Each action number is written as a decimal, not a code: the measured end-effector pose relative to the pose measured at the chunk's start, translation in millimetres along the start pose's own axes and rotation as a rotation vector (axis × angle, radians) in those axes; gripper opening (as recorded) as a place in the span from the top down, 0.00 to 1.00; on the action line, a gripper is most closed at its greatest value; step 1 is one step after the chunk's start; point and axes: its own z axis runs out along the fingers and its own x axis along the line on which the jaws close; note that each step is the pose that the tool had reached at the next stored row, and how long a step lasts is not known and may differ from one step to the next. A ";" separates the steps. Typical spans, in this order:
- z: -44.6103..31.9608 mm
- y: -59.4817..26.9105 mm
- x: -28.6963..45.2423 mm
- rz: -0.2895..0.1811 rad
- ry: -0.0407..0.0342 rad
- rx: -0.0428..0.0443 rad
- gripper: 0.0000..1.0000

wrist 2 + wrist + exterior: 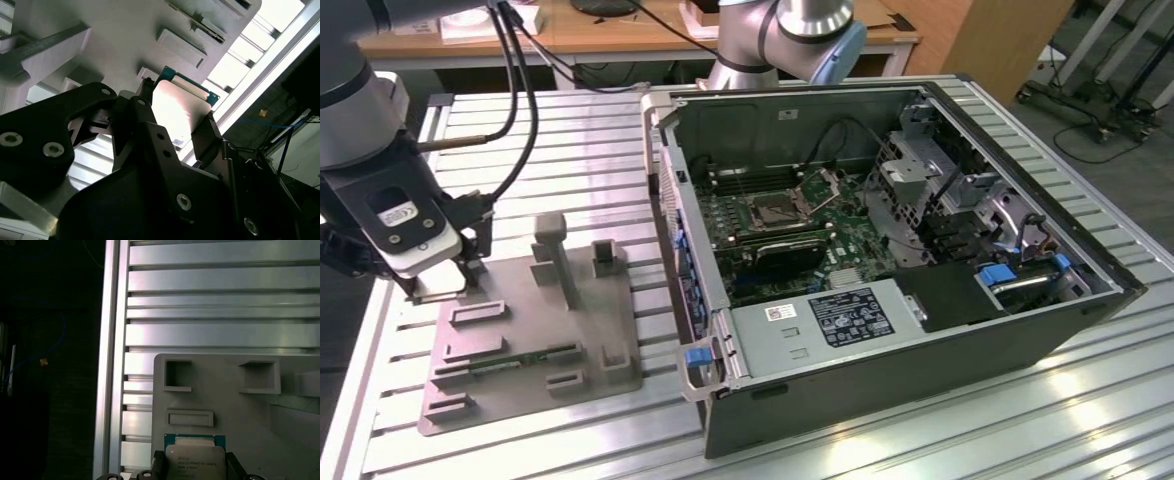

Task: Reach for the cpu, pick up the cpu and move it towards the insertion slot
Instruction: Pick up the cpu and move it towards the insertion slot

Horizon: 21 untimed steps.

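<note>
The cpu (pixel 194 460), a flat square chip with a shiny silver top and a thin green edge, is held in my gripper above a corner of the grey fixture plate (pixel 587 330). In both wrist views the black fingers (pixel 159 463) of my gripper (pixel 194 467) press against two opposite edges of the cpu (pixel 177 110). In the exterior view my gripper (pixel 438 288) stands low over the fixture plate's far corner, at the exterior view's left. The insertion slot (pixel 771 212) is a metal-framed socket with its retention plate raised, on the green motherboard inside the open computer case (pixel 921 330).
The fixture plate carries upright posts (pixel 558 255) and a thin green circuit strip (pixel 520 358). The case wall (pixel 670 220) rises between the fixture and the motherboard. A second arm's base (pixel 787 40) stands behind the case. The slatted metal table (pixel 587 130) ends close beside my gripper.
</note>
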 end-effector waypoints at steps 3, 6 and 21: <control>-1.5 0.1 0.0 0.000 0.0000 0.0000 0.45; -2.8 0.2 0.0 0.000 -0.0001 -0.0001 0.45; -8.5 0.5 0.0 0.000 0.0000 0.0000 0.45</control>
